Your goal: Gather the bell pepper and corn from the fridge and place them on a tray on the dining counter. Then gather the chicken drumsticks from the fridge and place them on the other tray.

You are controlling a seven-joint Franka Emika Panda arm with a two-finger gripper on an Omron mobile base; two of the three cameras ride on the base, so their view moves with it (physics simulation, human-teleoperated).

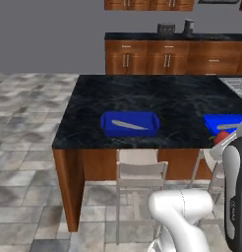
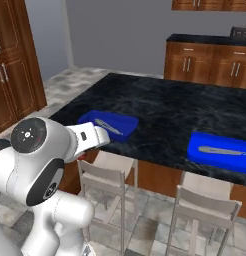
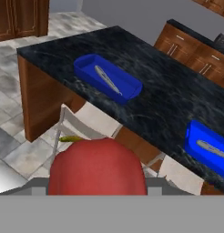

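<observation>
The red bell pepper [image 3: 98, 166] fills the bottom of the hand view, and my gripper [image 3: 98, 185] is shut on it, its fingertips hidden behind it. In the left base view the bell pepper [image 1: 221, 137] shows beside my forearm, just short of the dining counter [image 1: 142, 98]. Two blue trays lie near the counter's front edge, each holding a thin silver utensil: the left tray [image 1: 129, 123] [image 2: 109, 125] [image 3: 107, 78] and the right tray [image 1: 224, 123] [image 2: 220, 150] [image 3: 209, 149]. The pepper hangs in front of and below the counter edge, between the trays. The corn, fridge and chicken drumsticks are out of view.
Pale chairs [image 1: 140, 170] [image 2: 107, 172] [image 2: 207, 201] are tucked against the counter's front below the trays. A wall counter with wood cabinets [image 1: 172, 56] stands behind. A sink corner [image 1: 236, 86] sits at the counter's far right. Tiled floor [image 1: 24, 147] lies open to the left.
</observation>
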